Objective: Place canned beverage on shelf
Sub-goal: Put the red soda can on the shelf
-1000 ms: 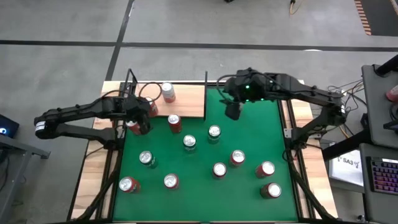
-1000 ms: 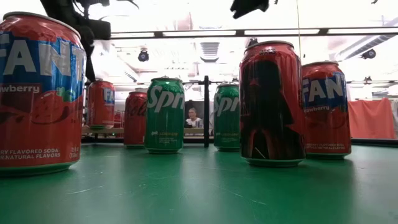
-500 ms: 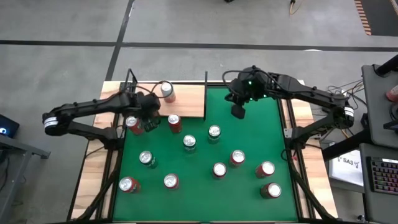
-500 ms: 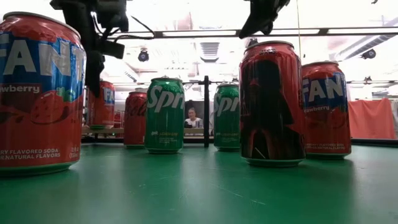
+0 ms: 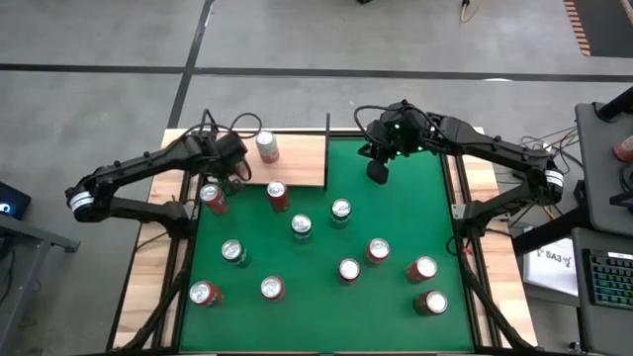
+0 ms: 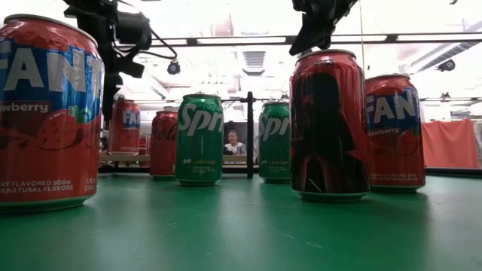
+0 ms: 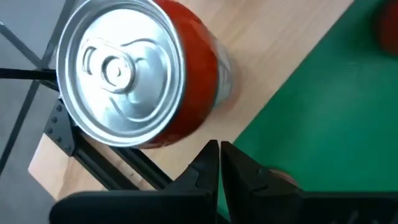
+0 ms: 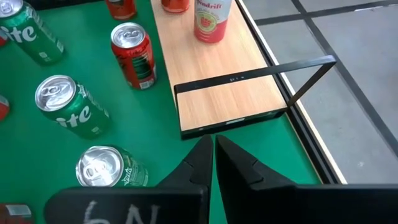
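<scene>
From above, the flat pale wood shelf with thin black rods (image 5: 297,163) lies at the far left of the green felt table (image 5: 401,222), its long axis running left to right. 1 pale pink can (image 5: 267,146) stands upright on it, top up. 11 more cans stand upright on the felt, 3 of them green. Nearest the shelf are a red can just off its front edge (image 5: 212,198) and a red cola can (image 5: 278,195).

The left claw (image 5: 234,180) hangs over the shelf's front edge, clenched and empty. The right claw (image 5: 376,175), also clenched and empty, hovers over bare felt just right of the shelf. Half a second earlier the left claw reached farther over the felt; no can has moved.

At table height, 7 upright cans show: 5 red, 2 green.

Past the left wrist, pinched fingers point down beside a red silver-topped can (image 7: 137,74) standing on the wood near its edge with the felt.

Past the right wrist, fingers meet; 2 cans stand on the shelf, 1 pink and 1 red.
</scene>
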Tool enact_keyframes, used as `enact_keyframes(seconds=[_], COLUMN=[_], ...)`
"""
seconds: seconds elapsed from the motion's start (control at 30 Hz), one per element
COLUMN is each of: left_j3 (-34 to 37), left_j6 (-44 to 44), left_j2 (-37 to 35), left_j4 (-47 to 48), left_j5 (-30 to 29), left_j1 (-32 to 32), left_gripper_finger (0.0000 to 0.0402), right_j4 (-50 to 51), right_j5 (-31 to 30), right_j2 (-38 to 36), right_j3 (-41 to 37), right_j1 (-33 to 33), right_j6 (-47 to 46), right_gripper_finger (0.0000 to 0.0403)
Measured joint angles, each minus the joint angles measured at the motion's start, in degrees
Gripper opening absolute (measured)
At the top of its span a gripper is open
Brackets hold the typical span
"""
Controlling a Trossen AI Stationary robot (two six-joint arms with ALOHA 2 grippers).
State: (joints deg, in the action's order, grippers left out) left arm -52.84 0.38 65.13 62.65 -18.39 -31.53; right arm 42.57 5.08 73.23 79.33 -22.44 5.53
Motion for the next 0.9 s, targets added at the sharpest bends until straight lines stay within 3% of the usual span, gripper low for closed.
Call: enact_keyframes(seconds=[0.17,0.33,0.43,0.63,0.9], left_j3=[-3.6,-12.6,-15.8,-15.9,-13.4], left_j6=[-0.2,-0.4,2.6,6.2,7.7], left_j2=[-1.7,-1.4,0.0,4.5,5.9], left_j4=[-1.5,-2.6,-2.2,0.8,1.3], left_j5=[7.3,3.0,3.5,4.4,7.1], left_j1=[0.1,-0.9,-3.1,-8.5,-9.2], left_gripper_finger=[0.0000,0.0000,0.0000,0.0000,0.0000], right_j4=[0.1,0.1,0.1,0.1,0.2], right_j5=[0.0,0.0,0.0,-0.1,-0.1], right_j2=[0.0,0.0,0.0,0.0,0.0], right_j3=[0.0,0.0,0.0,0.0,0.0], right_j1=[0.0,0.0,0.0,0.0,0.0], right_j6=[-1.0,-1.0,-1.0,-1.0,-2.0], right_gripper_finger=[0.0009,0.0009,0.0009,0.0009,0.0009])
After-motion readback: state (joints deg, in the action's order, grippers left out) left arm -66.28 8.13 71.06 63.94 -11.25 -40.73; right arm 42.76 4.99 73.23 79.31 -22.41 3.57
